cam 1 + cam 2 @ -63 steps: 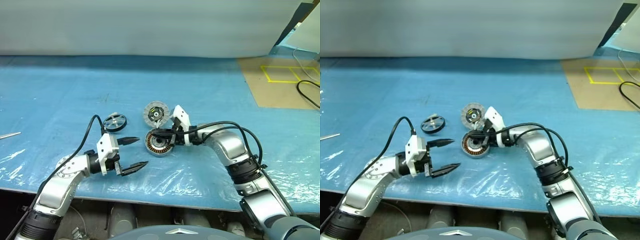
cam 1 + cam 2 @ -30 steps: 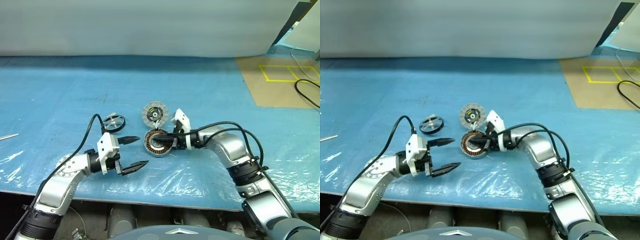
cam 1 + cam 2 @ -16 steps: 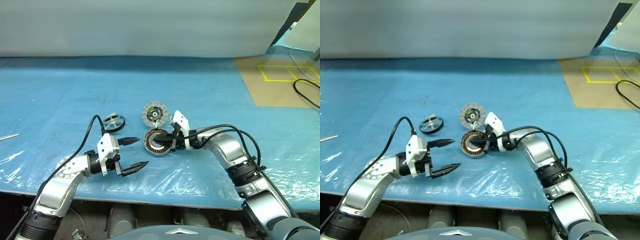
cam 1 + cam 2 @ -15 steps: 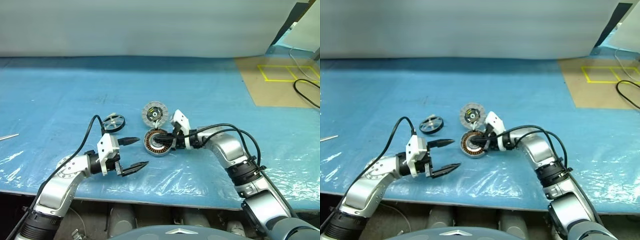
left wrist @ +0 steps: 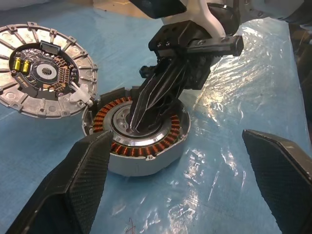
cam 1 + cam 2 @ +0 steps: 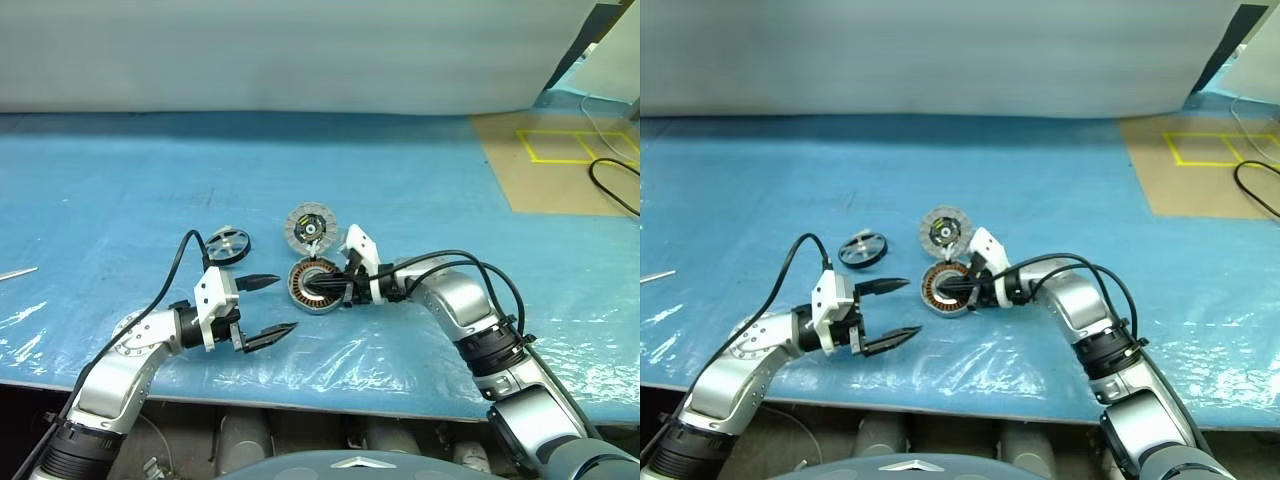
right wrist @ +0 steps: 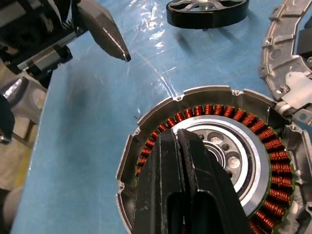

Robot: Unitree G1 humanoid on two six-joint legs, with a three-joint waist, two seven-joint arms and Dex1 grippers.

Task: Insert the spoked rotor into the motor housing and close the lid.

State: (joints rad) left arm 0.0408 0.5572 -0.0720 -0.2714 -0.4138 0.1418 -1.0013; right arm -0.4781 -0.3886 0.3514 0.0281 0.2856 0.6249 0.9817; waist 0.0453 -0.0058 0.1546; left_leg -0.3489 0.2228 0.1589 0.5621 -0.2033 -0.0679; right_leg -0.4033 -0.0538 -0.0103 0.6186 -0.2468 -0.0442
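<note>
The motor housing [image 6: 303,298], a grey cup with copper windings and a silvery hub, lies open on the blue table. My right gripper [image 7: 175,134] is shut with nothing between its fingers. Its tips hover just over the hub inside the housing [image 7: 146,127]. The lid [image 6: 311,226] lies just behind the housing, white-segmented face up, its edge against the housing's rim. The spoked rotor [image 6: 229,244], a black wheel, lies flat to the left of both. My left gripper [image 6: 285,303] stands open, close to the left of the housing, pointing at it.
A brown board [image 6: 560,170] with yellow tape and a black cable [image 6: 612,190] lies at the far right. A grey wall [image 6: 300,50] bounds the table at the back. Crinkled clear film [image 6: 380,350] covers the near table edge.
Hardly anything: the right wrist has dipped slightly over the housing. The left gripper, rotor and lid have stayed put.
</note>
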